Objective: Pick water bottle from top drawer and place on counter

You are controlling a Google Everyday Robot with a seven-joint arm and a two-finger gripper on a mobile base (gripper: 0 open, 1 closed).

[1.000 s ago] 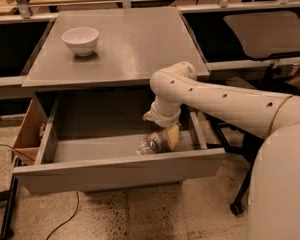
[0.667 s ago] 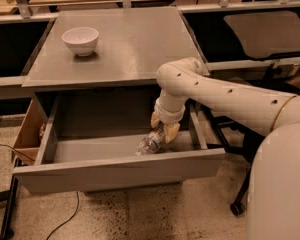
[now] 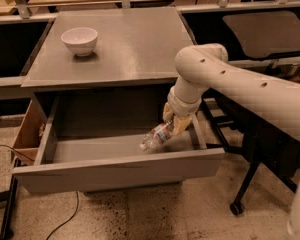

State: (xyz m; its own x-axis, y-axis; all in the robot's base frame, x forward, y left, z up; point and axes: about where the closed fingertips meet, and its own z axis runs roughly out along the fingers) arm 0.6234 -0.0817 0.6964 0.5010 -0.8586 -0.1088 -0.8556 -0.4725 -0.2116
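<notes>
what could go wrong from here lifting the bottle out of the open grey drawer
The two-finger gripper, low inside the wide grey top drawer, holds the clear ribbed plastic water bottle by one end, tilted; it might slip out during lifting. The flat matte grey counter edge juts just above and behind, so the bottle could knock against it on the way up.

Warm, dim light falls from above on the counter (image 3: pixel 130 44), leaving a soft sheen. Under its front edge the top drawer (image 3: pixel 115 171) lies in shadow, and there the gripper (image 3: pixel 176 125) clasps the faintly glinting water bottle (image 3: pixel 157 136).
</notes>
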